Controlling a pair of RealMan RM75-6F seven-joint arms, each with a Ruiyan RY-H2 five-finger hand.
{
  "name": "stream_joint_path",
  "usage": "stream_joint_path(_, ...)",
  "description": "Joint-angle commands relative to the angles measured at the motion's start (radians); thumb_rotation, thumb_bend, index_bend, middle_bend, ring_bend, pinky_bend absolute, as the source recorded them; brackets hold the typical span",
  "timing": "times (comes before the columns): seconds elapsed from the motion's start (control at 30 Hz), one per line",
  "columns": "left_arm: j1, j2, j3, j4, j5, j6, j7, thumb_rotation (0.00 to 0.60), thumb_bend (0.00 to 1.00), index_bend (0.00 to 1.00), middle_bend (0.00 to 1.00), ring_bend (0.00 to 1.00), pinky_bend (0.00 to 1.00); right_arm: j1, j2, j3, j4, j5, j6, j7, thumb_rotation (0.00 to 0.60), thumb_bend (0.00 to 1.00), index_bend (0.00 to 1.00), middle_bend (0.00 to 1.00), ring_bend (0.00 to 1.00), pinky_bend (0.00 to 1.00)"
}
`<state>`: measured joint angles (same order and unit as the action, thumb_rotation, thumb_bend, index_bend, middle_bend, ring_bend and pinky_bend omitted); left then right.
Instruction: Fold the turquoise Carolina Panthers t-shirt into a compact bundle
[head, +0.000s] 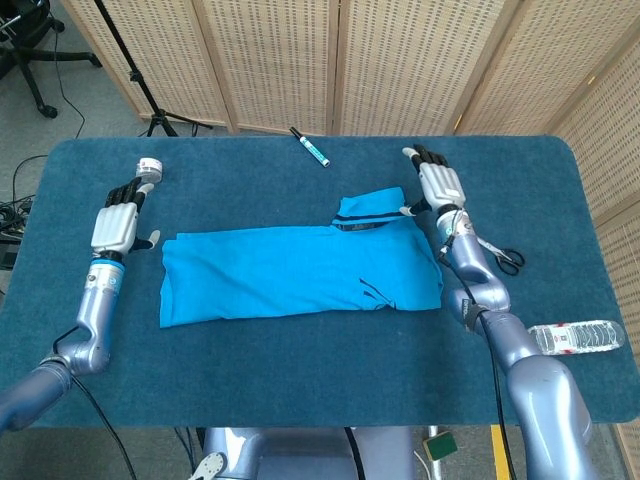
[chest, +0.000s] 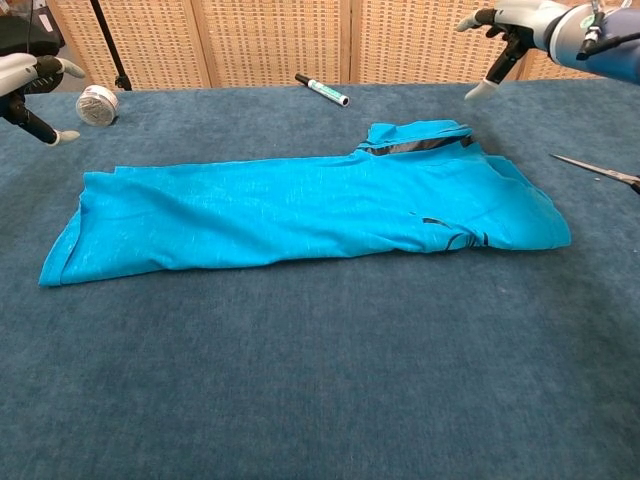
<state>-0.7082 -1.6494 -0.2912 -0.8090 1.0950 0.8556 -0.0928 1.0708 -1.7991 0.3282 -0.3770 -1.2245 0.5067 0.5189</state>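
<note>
Turquoise t-shirt (head: 300, 272) lies flat on the blue felt table (head: 300, 380), mid-frame in the head view, already folded lengthwise into a long band w/ a striped sleeve poking up at its upper right. Going left to right: your left hand (head: 116, 220) hovers at the left edge of the frame, just off the shirt's left end, fingers spread, holding nothing. A tape roll (head: 149, 168) sits just above it. A marker (head: 310, 146) lies top centre, apart from the cloth. Your right hand (head: 436, 186) is raised beside the sleeve, fingers apart, also empty. Scissors (head: 500, 256) and a water bottle (head: 575, 336) sit far right.

Step in hand, by my read: between folds, both ends let go. Next probably calls for tucking the sleeve in, then re-gripping one end and bringing it across toward the other to shorten the band.
</note>
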Motion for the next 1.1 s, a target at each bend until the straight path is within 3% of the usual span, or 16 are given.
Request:
stream_joint_path(0.03,0.025,0.043,0.014,-0.060,0.030,0.023,-0.023,0.600,0.31,0.00,0.00,0.00,0.00,-0.041,0.060,-0.003,-0.100,-0.007,0.062,-0.023,0.600,0.00,0.00,0.00,0.00,0.02)
stream_joint_path(0.13,0.049,0.087,0.038,-0.122,0.065,0.039,-0.045,0.600,0.31,0.00,0.00,0.00,0.00,-0.088,0.118,-0.015,-0.207,-0.022,0.136,-0.063,0.600,0.00,0.00,0.00,0.00,0.02)
stream_joint_path(0.27,0.095,0.177,0.093,-0.232,0.158,0.077,-0.116,0.600,0.31,0.00,0.00,0.00,0.00,-0.200,0.259,-0.045,-0.469,-0.030,0.268,-0.190,0.600,0.00,0.00,0.00,0.00,0.02)
stream_joint_path(0.5,0.148,0.259,0.207,-0.275,0.349,0.164,-0.274,0.600,0.32,0.00,0.00,0.00,0.00,-0.366,0.427,-0.102,-0.775,-0.036,0.451,-0.346,0.600,0.00,0.00,0.00,0.00,0.02)
stream_joint_path(0.77,0.181,0.274,0.328,-0.242,0.525,0.268,-0.442,0.600,0.36,0.00,0.00,0.00,0.00,-0.526,0.580,-0.187,-0.991,-0.094,0.594,-0.378,0.600,0.00,0.00,0.00,0.00,0.02)
stream_joint_path(1.1,0.274,0.227,0.394,-0.205,0.572,0.398,-0.493,0.600,0.37,0.00,0.00,0.00,0.00,-0.678,0.688,-0.258,-1.127,-0.148,0.732,-0.349,0.600,0.00,0.00,0.00,0.00,0.02)
